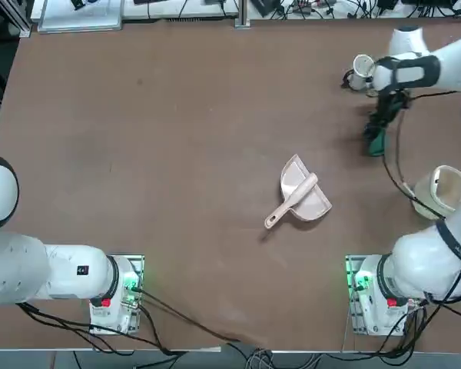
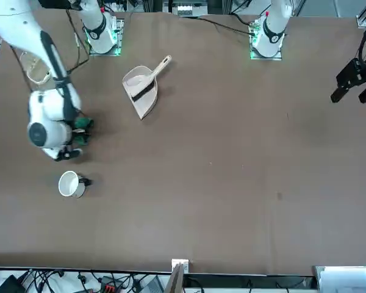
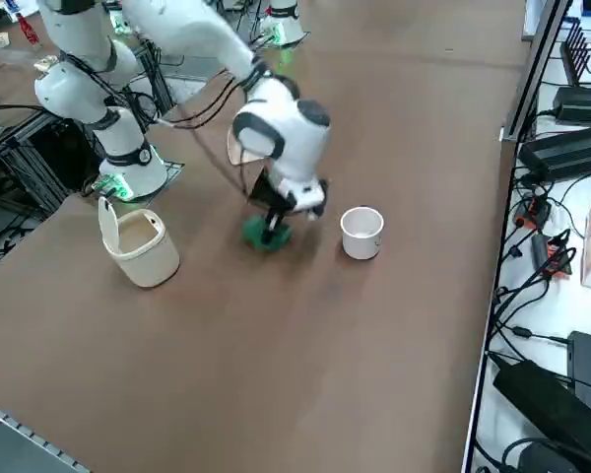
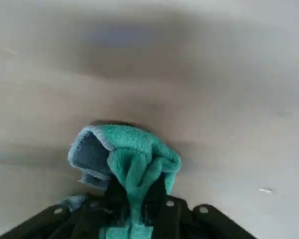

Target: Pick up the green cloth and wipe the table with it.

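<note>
Green cloth (image 4: 134, 164) pinched by right gripper (image 4: 134, 211), near table (image 1: 177, 154) edge.

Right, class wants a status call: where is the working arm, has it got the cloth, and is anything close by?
Right gripper down at the table, jaws shut on the green cloth. Cloth touching the tabletop. White cup close beside it.

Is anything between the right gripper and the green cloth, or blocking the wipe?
No. The right gripper is shut on the green cloth, against the table. The white cup stands close beside it.
</note>
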Motion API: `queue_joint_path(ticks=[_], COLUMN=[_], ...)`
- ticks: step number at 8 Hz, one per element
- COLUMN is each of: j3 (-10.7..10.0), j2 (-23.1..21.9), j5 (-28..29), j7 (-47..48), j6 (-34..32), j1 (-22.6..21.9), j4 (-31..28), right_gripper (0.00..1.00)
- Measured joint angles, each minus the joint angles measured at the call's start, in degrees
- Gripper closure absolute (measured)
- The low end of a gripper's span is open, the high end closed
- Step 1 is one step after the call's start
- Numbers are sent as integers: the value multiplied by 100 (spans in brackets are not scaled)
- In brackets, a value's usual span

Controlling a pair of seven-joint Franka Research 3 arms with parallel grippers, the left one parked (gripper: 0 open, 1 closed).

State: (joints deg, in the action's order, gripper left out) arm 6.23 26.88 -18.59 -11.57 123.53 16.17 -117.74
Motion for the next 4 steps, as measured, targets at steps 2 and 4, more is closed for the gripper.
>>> queue_joint_path(ticks=[2,4], j3=[45,414], j2=[4,16], j5=[-175,-237], j7=[-259,346], j6=[134,107], j1=[494,441], j4=[-2,-13], right_gripper=[84,84])
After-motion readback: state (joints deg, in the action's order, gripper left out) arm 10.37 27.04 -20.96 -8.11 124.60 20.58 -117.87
